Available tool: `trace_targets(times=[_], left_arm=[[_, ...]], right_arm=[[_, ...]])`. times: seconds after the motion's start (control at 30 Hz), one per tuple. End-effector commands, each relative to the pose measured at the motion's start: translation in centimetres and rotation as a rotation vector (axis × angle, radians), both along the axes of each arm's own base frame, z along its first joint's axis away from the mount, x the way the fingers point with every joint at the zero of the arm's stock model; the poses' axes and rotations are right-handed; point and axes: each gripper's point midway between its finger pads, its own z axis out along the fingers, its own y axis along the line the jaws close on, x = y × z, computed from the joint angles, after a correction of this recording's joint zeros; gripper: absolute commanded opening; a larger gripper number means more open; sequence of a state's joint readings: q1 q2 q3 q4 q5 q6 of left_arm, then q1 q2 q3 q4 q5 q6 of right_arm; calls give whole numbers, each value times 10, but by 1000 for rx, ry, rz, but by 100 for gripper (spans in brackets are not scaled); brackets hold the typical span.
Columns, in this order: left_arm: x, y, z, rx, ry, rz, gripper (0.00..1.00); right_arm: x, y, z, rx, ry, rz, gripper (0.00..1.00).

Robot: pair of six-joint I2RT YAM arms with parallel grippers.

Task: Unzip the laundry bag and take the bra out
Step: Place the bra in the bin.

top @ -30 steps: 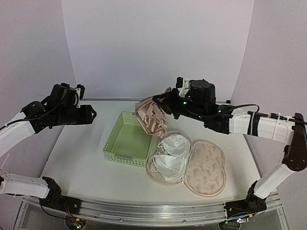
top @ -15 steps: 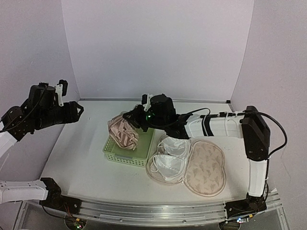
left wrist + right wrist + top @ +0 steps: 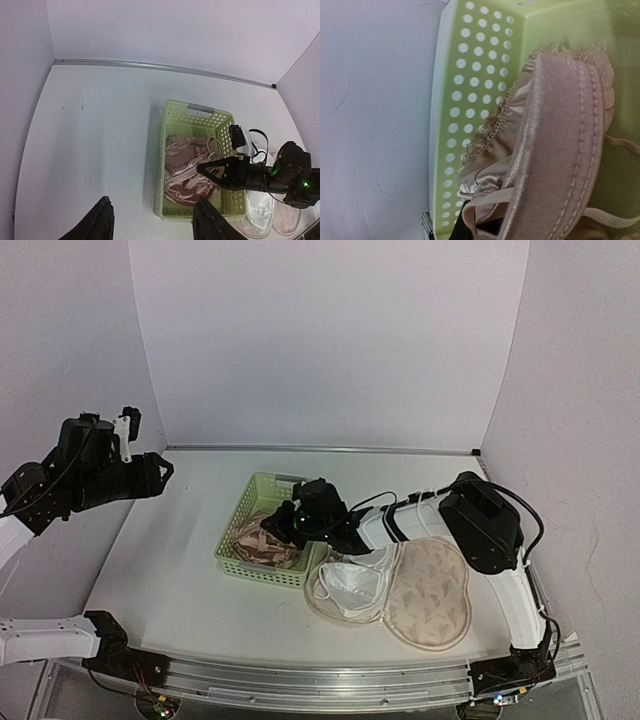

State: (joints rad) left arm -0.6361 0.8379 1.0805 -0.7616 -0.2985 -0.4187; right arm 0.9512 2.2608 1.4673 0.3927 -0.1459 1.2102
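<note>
Gaping laundry bag (image 3: pixel 428 592), beige-pink, small motifs; crumpled pink bra (image 3: pixel 262 546) in basket (image 3: pixel 234 524)

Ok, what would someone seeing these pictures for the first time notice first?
The pink bra lies crumpled in the light green basket mid-table, with the right gripper stretched across over it, jaws closed. Right of the basket the laundry bag lies unzipped, white lining showing, while the left gripper hangs open high on the left.
</note>
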Motion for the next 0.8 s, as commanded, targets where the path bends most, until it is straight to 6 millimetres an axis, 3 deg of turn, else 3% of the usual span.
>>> trace_targets(times=[0.0, 0.13, 0.23, 0.43, 0.77], left_arm=[[-2, -1, 12, -12, -31, -14, 54], [-1, -2, 12, -14, -30, -15, 54], [0, -3, 11, -11, -26, -15, 54], [5, -7, 9, -4, -10, -21, 54], [10, -12, 6, 2, 4, -24, 54]], right_arm=[[19, 0, 16, 38, -41, -47, 0], [28, -12, 0, -6, -27, -72, 2], [32, -19, 1, -18, -31, -88, 15], [39, -25, 12, -79, -52, -105, 39], [36, -37, 46, -126, -76, -117, 47]])
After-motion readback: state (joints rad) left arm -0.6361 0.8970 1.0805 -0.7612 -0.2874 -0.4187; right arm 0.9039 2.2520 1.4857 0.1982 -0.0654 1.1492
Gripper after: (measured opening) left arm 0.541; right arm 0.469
